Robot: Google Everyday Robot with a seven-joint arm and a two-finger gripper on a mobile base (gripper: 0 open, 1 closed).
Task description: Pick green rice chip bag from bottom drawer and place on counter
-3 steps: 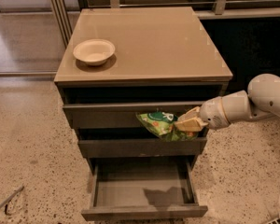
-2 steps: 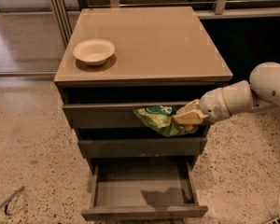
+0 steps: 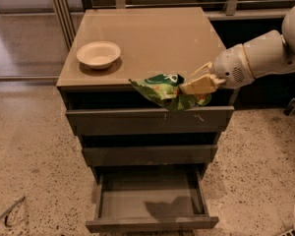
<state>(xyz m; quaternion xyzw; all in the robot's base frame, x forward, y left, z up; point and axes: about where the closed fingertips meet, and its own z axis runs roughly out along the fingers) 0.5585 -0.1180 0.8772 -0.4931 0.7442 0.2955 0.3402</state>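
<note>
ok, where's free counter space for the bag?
The counter is bare right of the cream bowl, front to back. Only its front-left corner is crowded, by the bowl. The gripper, holding the green rice chip bag, sits at the front-right edge.

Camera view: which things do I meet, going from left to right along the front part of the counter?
Cream bowl on the counter → green rice chip bag → gripper, shut on the bag's right end at the counter's front edge → white arm.
</note>
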